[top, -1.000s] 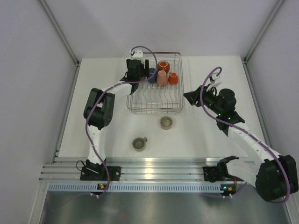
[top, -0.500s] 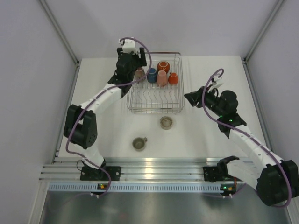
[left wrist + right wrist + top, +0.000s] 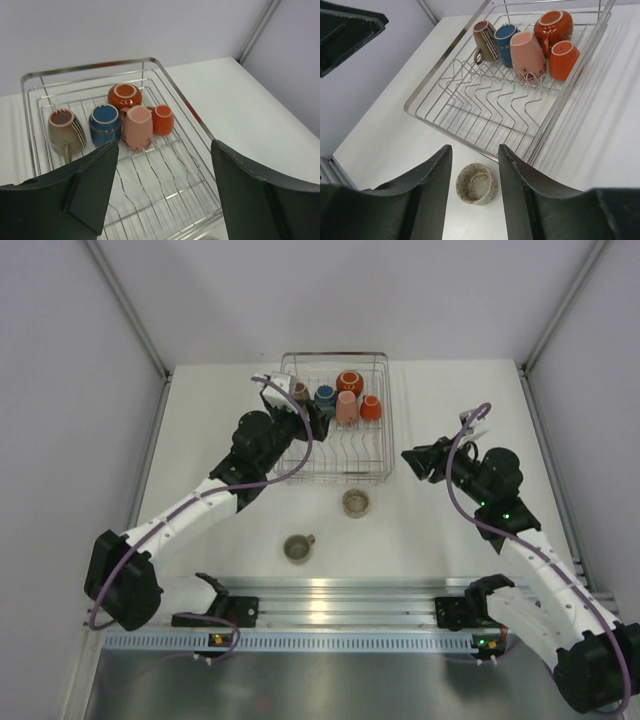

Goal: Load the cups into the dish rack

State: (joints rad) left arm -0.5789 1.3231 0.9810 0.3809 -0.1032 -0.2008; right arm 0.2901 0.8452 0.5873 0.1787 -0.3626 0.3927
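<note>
The dish rack [image 3: 335, 480] holds several cups at its far end: a dark striped one [image 3: 301, 392], a blue one [image 3: 325, 398], two orange ones [image 3: 349, 382] and a pink one [image 3: 347, 408]. Two beige-grey cups stand on the table, one [image 3: 356, 503] just in front of the rack and one [image 3: 298, 547] nearer. My left gripper [image 3: 312, 423] is open and empty over the rack's left side. My right gripper [image 3: 412, 458] is open and empty. In the right wrist view [image 3: 475, 148] the beige cup [image 3: 476, 183] shows below, between its fingers.
The left wrist view shows the rack's rim [image 3: 90, 67] and the same cups, striped [image 3: 65, 127] to small orange [image 3: 161, 119]. The rack's front rim [image 3: 465, 134] lies just beyond the beige cup. Grey walls enclose the table; a metal rail runs along its near edge.
My left arm has risen and drawn back over the rack's left side; the striped cup is still in the rack. My right gripper has shifted slightly nearer.
</note>
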